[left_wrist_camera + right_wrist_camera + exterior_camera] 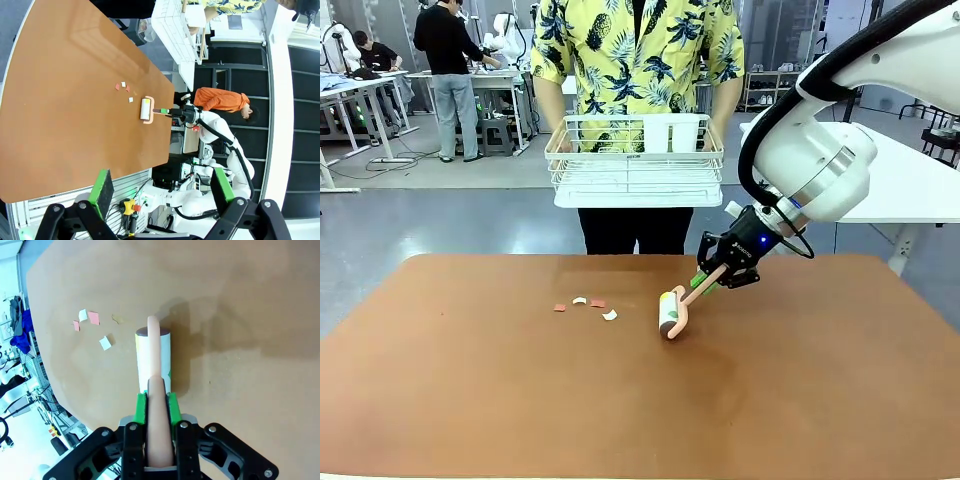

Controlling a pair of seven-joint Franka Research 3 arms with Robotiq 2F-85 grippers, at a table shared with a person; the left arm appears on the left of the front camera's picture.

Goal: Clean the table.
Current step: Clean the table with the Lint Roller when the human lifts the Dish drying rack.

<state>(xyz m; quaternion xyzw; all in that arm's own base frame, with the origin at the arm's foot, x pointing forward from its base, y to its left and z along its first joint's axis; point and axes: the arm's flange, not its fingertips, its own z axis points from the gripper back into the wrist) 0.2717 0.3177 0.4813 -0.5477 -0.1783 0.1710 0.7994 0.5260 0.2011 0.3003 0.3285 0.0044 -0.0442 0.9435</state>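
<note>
The table (pixel 520 400) is not yet clean: a small cluster of pink and white paper scraps (pixel 585 303) lies on its reddish-brown top at the far middle. I judge that the wiping proper is yet to be done. The right gripper (pixel 708 283) comes in from the far right with its jaws clamped tight on the pink handle of a lint roller (pixel 672 312). The roller's white drum sits low on the top just to the right of the scraps, near them but not touching. The front view shows the person standing at the far side holding a white wire rack (pixel 635 160) above the table's far edge. The right wrist view gives the grip plainly, green pads (pixel 141 407) pressed on either side of the handle, and shows each scrap apart from the drum. The left wrist view shows the left gripper (pixel 162 190) off the table, jaws wide and empty.
</note>
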